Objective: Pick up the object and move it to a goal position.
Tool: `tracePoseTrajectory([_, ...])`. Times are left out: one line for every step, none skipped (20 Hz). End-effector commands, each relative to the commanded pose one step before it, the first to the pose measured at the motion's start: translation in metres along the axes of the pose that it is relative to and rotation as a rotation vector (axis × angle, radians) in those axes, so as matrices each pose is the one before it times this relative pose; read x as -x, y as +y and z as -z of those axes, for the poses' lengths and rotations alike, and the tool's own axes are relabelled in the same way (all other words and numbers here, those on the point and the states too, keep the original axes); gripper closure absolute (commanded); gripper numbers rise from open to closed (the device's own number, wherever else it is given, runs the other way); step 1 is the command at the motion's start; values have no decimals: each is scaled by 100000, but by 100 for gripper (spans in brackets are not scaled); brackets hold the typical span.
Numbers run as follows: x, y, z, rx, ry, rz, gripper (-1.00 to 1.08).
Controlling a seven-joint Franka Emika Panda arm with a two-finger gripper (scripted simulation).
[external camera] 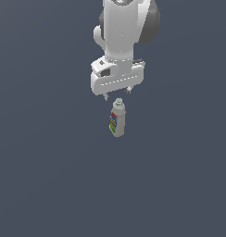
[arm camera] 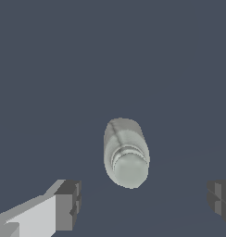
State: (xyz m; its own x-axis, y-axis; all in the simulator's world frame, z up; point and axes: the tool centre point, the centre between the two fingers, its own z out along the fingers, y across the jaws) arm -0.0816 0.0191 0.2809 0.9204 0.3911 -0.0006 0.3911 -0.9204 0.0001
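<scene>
The plastic bottle (external camera: 117, 119) stands upright on the flat grey surface (external camera: 45, 176), white cap (external camera: 118, 102) uppermost and multicoloured label (external camera: 113, 123) visible. The gripper (external camera: 116, 94) hangs directly above the cap without contact. Its fingers (arm camera: 68, 204) are spread wide, well apart on either side of the bottle in the wrist view.

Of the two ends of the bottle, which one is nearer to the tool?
The capped end of the bottle: its round white cap points up toward the open tool just above it, while the labelled base end sits farther away.
</scene>
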Motion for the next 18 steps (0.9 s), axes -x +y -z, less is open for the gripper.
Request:
tracePoseTrajectory([-22,-84,-53,-9,64,854,-92])
tracePoseTrajectory([12,40,28,3,-47,-493,-92])
tracePoseTrajectory([1,1,-28,0,0,0,-92])
tracePoseTrajectory([4,2,-84,0,0,0,-92])
tracePoseTrajectory([6,4,-139,0,0,0,-92])
tracePoseTrajectory([1,-18,-193,-1,5,49,-92])
tracePoseTrajectory([12,7,-250,0,0,0,-92])
tracePoseTrajectory([8,-16,-303,-2,5,49,-92])
tracePoseTrajectory([11,-15,-359,-2,5,49,-92])
tracePoseTrajectory([14,-13,-414,-2,5,49,-92])
tracePoseTrajectory([17,-12,-469,-2,5,49,-92])
tracePoseTrajectory([18,-10,-511,-1,5,49,-92])
tracePoseTrajectory([12,-10,-469,-1,5,49,-92])
tracePoseTrajectory([13,14,-417,0,0,0,-92])
tracePoseTrajectory([-7,-19,-361,-1,7,69,-92])
tracePoseTrajectory([-4,16,-310,0,0,0,-92])
tracePoseTrajectory([-20,-8,-254,1,4,49,-92])
tracePoseTrajectory([-17,16,-202,0,0,0,-92])
